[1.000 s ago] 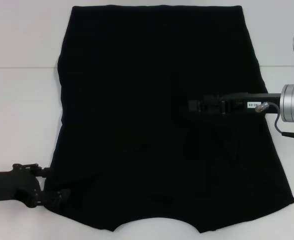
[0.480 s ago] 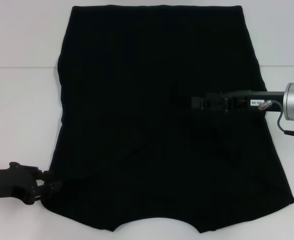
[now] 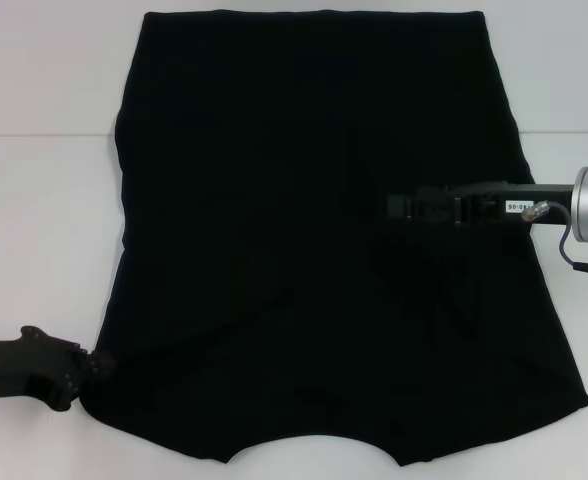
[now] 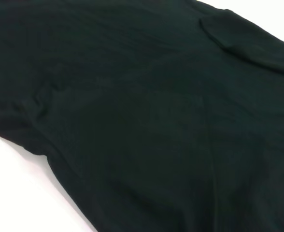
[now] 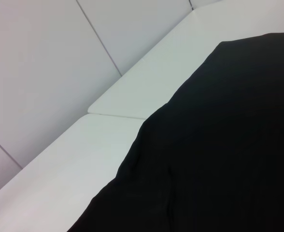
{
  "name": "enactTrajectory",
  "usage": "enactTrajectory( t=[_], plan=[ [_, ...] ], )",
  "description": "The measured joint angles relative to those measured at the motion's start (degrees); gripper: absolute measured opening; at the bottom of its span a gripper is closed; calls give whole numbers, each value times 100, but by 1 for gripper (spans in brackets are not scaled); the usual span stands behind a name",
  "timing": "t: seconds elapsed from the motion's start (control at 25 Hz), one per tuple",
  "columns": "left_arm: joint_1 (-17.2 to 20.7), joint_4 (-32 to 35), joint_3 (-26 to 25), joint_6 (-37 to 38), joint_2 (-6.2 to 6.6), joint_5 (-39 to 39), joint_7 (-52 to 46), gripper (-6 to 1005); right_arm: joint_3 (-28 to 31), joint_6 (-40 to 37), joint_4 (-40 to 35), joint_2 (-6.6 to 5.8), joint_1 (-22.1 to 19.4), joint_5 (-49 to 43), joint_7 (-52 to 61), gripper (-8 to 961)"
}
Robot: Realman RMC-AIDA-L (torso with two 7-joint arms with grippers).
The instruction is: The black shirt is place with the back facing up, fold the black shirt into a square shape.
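Black shirt (image 3: 314, 230): spread flat across the white surface (image 3: 34, 220), plain side up, no lettering visible, sleeves tucked in, neck notch at the near hem.
Left claw (image 3: 92, 368): at the shirt's near-left corner, tips touching the cloth edge; apart or together, cannot tell.
Right claw (image 3: 399, 207): reaching in from the shirt's right edge, raised over the cloth right of its middle; finger spacing, cannot tell.
Creases: faint folds in the shirt just nearer than the right claw.
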Motion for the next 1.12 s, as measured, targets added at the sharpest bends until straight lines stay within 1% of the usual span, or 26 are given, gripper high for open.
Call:
enactTrajectory(
  t=[0.12,0.16,0.24,0.36,0.48,0.64,0.8,0.92,1.0,1.12],
  plan=[
    [36,66,-31,36,-5,4,-52,46,2,-27,0,-41,-38,-6,81,695],
    [50,89,-35,40,-5,4,-67,36,-3,-38,0,-64,-53,-22,143,695],
    [85,136,-41,66,-6,0,-83,17,-30,-59,-3,-153,-115,-97,345,695],
    [119,170,-47,99,-13,0,-107,18,-35,-139,-11,-327,-265,-231,623,694],
    [174,219,-64,104,-27,2,-129,18,34,-373,-15,-531,-490,-277,773,693],
    [203,235,-184,109,-33,1,-122,18,255,-912,-22,-749,-756,-284,836,692],
    [234,235,-214,114,-44,-40,-116,17,312,-1363,24,-986,-1011,-367,906,691],
    [269,235,-218,116,-55,-56,-111,17,331,-1563,39,-1120,-1205,-516,1015,690],
    [291,235,-218,118,-60,-61,-111,17,345,-1644,42,-1165,-1311,-605,1060,689],
    [304,235,-218,118,-75,-64,-122,17,382,-1709,45,-1190,-1422,-829,1148,689]
  ],
)
